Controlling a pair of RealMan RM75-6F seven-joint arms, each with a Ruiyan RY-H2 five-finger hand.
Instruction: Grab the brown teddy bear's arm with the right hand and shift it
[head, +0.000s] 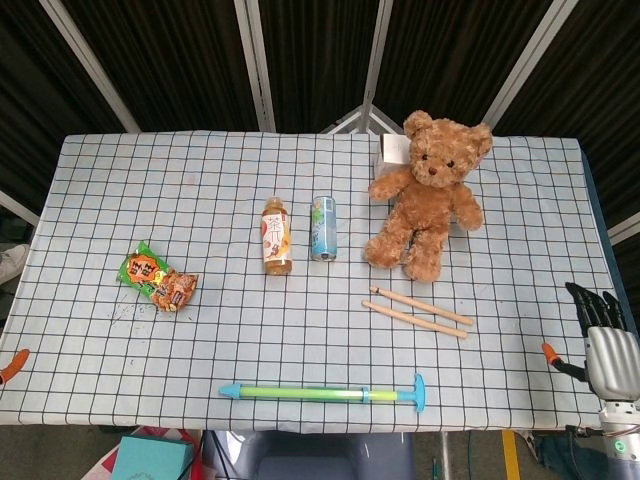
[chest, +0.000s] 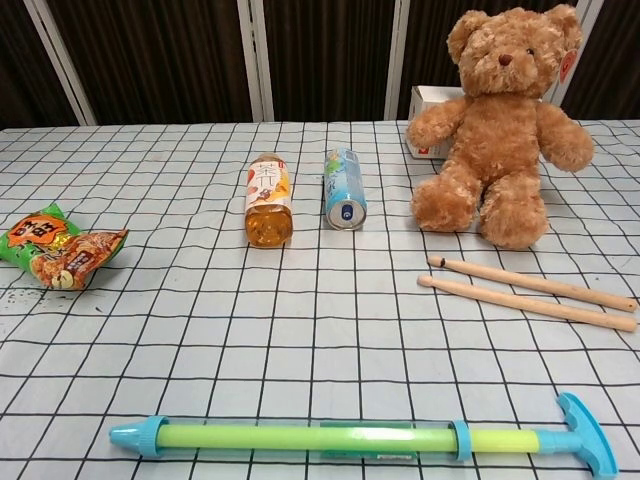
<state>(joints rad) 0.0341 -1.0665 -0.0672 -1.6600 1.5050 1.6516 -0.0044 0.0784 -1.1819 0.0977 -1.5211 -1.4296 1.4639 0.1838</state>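
Note:
The brown teddy bear sits upright at the back right of the checked table, leaning against a white box. Both of its arms hang out to the sides, untouched. My right hand shows only in the head view, off the table's right front corner, well away from the bear. Its dark fingers are stretched out and hold nothing. Of my left hand, only an orange tip peeks in at the left edge.
Two wooden sticks lie in front of the bear. A tea bottle and a can lie mid-table, a snack bag at the left, and a green-blue water pump toy along the front edge.

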